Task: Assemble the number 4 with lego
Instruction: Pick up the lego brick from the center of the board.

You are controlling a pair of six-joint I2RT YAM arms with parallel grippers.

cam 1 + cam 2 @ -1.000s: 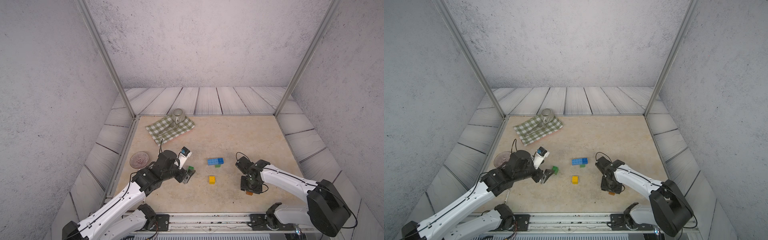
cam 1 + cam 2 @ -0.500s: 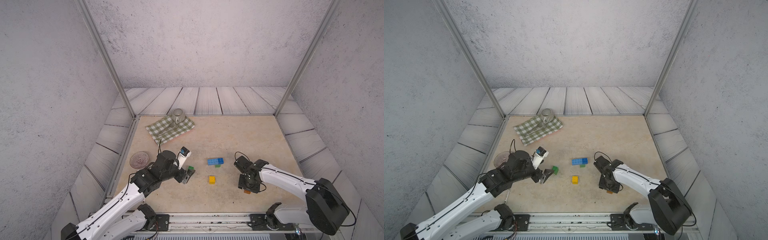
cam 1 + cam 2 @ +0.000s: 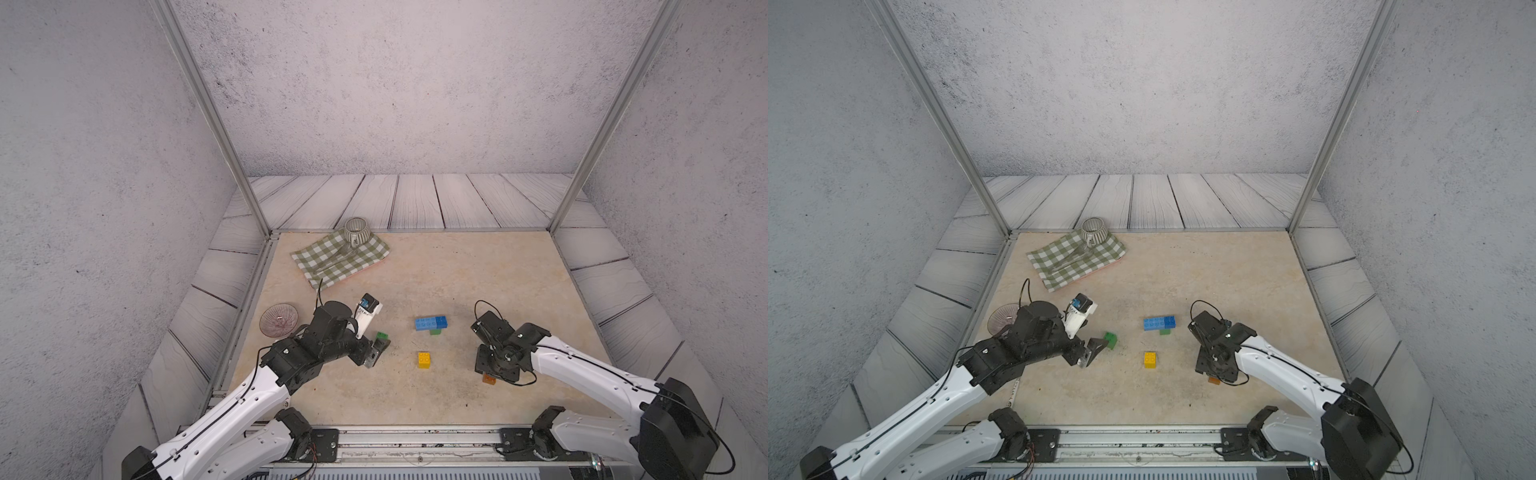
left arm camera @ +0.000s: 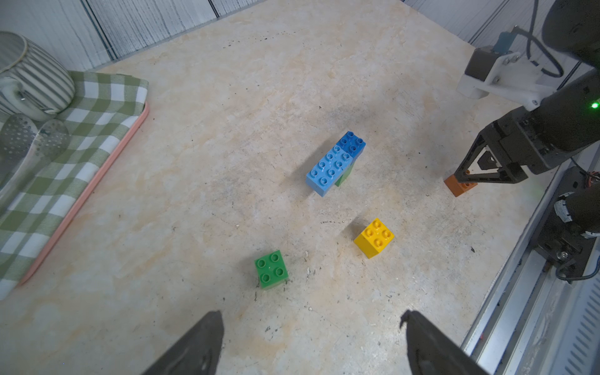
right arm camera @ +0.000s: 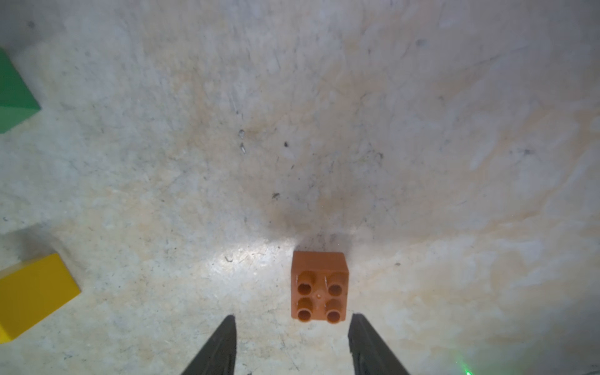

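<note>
My right end effector (image 5: 293, 316) points down at the worktop (image 3: 478, 270) with its fingers parted, pinching nothing. The orange brick (image 5: 319, 287) sits studs up just past the fingertips, nearer one finger than the other. I cannot tell whether that finger touches it. In both top views only a corner of the brick shows from under the tool, close to the near edge of the worktop.

My left end effector (image 4: 311, 314) is spread wide and empty, held high. Just ahead of it stands the loose green brick (image 4: 271, 268), studs up and clear of both fingers. Past that, toward the right arm, the yellow brick (image 4: 373, 237) stands alone.

Nearer the middle of the worktop is the started number 4. The light-blue brick (image 4: 328, 168) and the dark blue brick (image 4: 352, 144) lie end to end as one bar. They rest on a second green brick (image 4: 344, 177) that shows beneath where they meet.

In the far left corner lies a checked cloth (image 3: 340, 259) with a striped mug (image 3: 356, 230) on it. A glass dish (image 3: 278, 319) sits just inside the worktop's left edge, near my left arm.
</note>
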